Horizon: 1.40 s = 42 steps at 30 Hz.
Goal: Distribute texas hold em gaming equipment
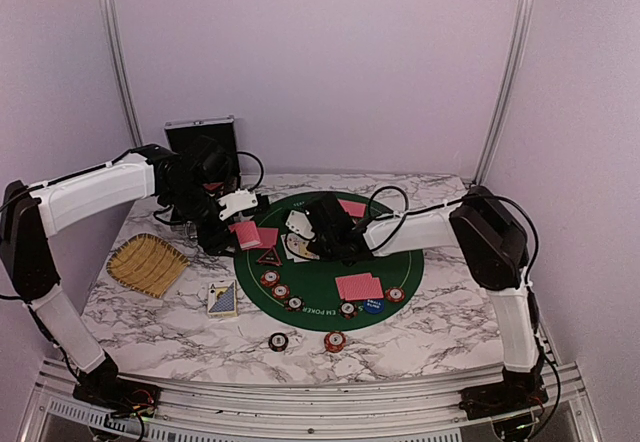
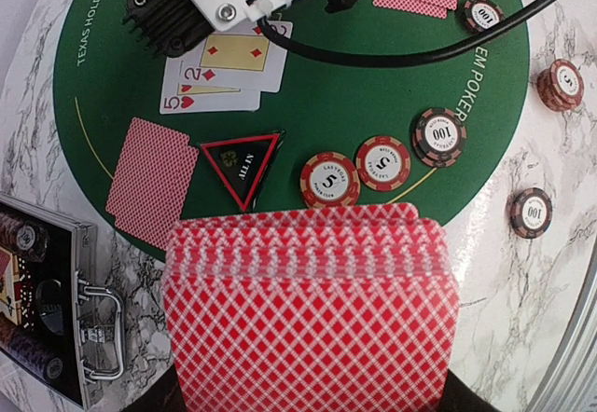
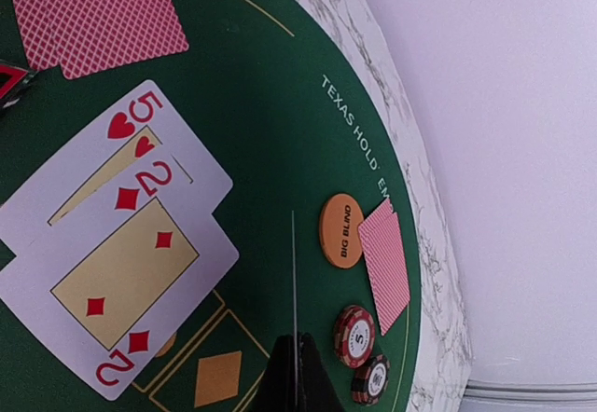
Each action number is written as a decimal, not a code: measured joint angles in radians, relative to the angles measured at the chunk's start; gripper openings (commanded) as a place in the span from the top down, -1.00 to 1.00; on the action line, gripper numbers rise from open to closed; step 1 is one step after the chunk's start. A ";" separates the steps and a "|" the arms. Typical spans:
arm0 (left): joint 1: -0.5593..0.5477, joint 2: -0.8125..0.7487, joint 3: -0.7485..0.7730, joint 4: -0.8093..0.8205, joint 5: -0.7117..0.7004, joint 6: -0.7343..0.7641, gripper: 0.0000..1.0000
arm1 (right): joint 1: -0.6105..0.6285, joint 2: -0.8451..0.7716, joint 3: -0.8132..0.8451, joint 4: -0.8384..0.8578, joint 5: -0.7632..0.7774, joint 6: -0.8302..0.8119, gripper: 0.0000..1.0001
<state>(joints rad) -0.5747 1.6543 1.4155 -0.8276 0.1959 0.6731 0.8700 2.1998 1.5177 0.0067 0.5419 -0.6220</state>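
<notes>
Your left hand [image 1: 238, 227] sits at the left rim of the round green mat [image 1: 400, 267], left of centre in the overhead view. It is clamped on a deck of red-backed cards [image 2: 312, 309]. In its wrist view the slightly fanned deck fills the lower middle of the frame and hides the fingertips. Just above the deck there lies the dark triangular marker [image 2: 242, 165], with a face-down pair [image 2: 154, 179] to its left. To the marker's right runs a row of two "5" chips [image 2: 329, 179] and a stack of "100" chips [image 2: 439, 136]. Your right hand [image 3: 294, 375] is at the middle of the mat with its fingers pressed together and a thin card, seen edge-on, between them. The face-up five of hearts and two of diamonds [image 3: 121, 244] lie overlapped at the left of its view. The orange "BIG BLIND" disc [image 3: 341, 230] lies just beside another face-down card [image 3: 384, 263], right of centre. In the overhead view the blue disc [image 1: 372, 305] lies near the mat's lower edge, just below a second face-down pair [image 1: 358, 286]. Off the mat, on the marble counter [image 1: 440, 332] at lower centre, lie a dark chip [image 1: 278, 341] and a reddish chip [image 1: 335, 341]. The straw tray [image 1: 147, 262] is at the left and the metal case [image 1: 200, 140] at the upper left.
</notes>
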 measured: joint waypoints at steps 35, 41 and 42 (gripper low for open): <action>0.000 0.000 0.000 0.000 -0.006 0.000 1.00 | 0.008 -0.024 -0.030 -0.146 -0.166 0.132 -0.11; 0.000 0.000 0.000 0.000 -0.007 0.000 1.00 | -0.011 -0.074 -0.030 -0.160 -0.213 0.178 -0.23; 0.000 0.000 0.000 0.000 -0.007 0.000 1.00 | -0.017 -0.087 -0.030 -0.162 -0.224 0.186 -0.23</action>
<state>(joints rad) -0.5747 1.6539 1.4155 -0.8276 0.1890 0.6727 0.8532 2.1128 1.4876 -0.1551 0.3176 -0.4362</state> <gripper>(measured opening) 0.663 0.605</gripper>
